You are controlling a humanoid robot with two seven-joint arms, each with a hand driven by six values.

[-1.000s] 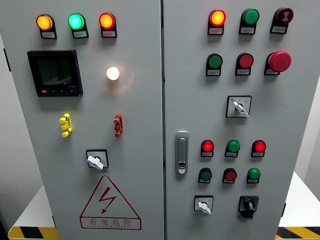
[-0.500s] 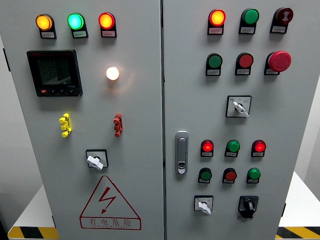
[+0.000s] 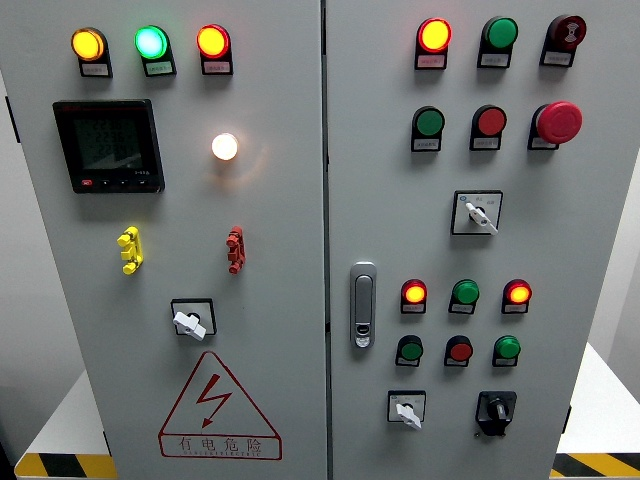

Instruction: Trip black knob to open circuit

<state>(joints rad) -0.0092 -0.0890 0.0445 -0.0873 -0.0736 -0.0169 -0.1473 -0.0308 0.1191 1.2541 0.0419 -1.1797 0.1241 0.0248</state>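
Black knob (image 3: 496, 410) sits at 5 o'clock on the cabinet, right door (image 3: 470, 250), bottom row, pointer roughly upright. White selector (image 3: 407, 410) just at its 9 o'clock; green button (image 3: 507, 348) at 12. Neither of my hands is in view, finger state unknown. I should approach square, pinch the knob only, twist cleanly.

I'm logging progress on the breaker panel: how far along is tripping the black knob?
Nothing looks done yet. The black knob at the lower right of the right door sits untouched, and the indicator lamps above it are lit. Nothing is in hand: neither hand is in view. Left: reach in, grasp the knob and turn it.
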